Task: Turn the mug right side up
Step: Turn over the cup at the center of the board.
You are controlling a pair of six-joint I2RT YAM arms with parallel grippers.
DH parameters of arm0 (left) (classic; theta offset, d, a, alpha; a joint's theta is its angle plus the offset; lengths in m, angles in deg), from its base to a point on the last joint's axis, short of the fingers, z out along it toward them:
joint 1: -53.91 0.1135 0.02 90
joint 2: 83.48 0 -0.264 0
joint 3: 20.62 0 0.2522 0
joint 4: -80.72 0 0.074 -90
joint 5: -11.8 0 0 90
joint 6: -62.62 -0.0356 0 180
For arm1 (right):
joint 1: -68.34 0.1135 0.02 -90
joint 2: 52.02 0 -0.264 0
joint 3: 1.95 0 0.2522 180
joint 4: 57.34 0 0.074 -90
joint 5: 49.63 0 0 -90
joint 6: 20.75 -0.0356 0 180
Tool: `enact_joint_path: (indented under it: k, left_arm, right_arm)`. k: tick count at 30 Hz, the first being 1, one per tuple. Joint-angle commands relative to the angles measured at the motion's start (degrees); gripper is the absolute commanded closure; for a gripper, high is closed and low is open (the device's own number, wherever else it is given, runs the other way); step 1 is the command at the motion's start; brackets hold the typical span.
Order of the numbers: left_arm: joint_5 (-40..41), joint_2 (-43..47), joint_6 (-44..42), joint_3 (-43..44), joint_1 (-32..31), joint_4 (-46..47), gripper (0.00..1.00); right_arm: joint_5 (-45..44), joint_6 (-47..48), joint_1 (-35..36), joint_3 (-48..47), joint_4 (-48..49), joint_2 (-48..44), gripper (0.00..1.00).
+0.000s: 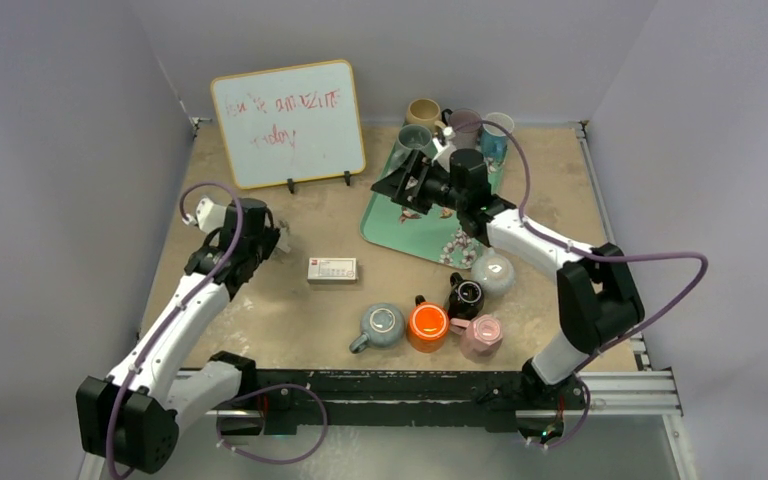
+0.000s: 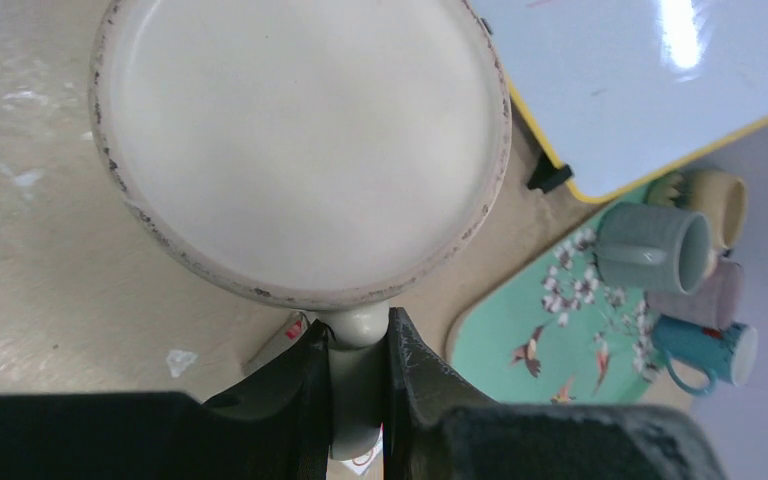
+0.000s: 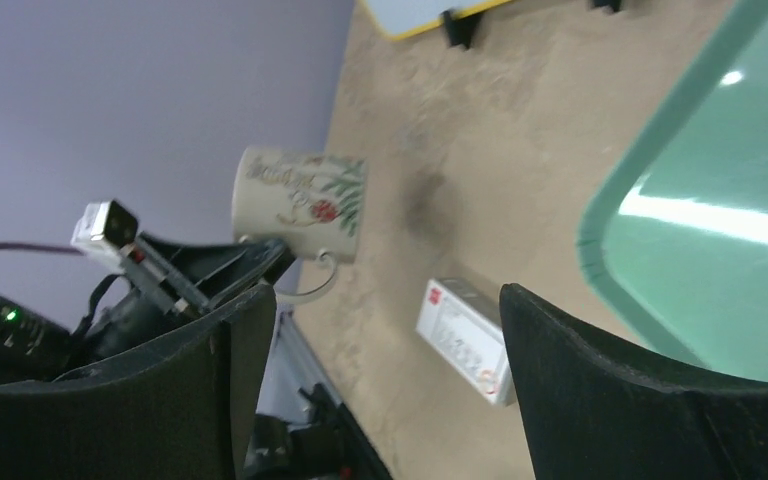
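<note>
A cream mug with a holly print is held by its handle in my left gripper, which is shut on it. In the left wrist view the mug's flat, unglazed-rimmed base faces the camera. In the top view my left gripper is at the table's left side and hides most of the mug. My right gripper is open and empty, held over the near left corner of the teal tray and facing the left arm.
A whiteboard stands at the back. A small white box lies mid-table. Several mugs stand at the tray's far end, and several more cluster near the front edge.
</note>
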Motion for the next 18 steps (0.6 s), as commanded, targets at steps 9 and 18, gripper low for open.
enact_joint_path:
  k: [9,18]
  left_arm:
    - [-12.5,8.5,-10.4,-6.4,0.2,36.8,1.0]
    - [-20.2,10.8,-12.1,-13.0,0.2,56.8,1.0]
  right_arm:
    - [6.1,-4.2,8.8,-4.7,7.0,2.5,0.1]
    - [7.7,-8.3,11.5,-5.7,12.6,3.9,0.12]
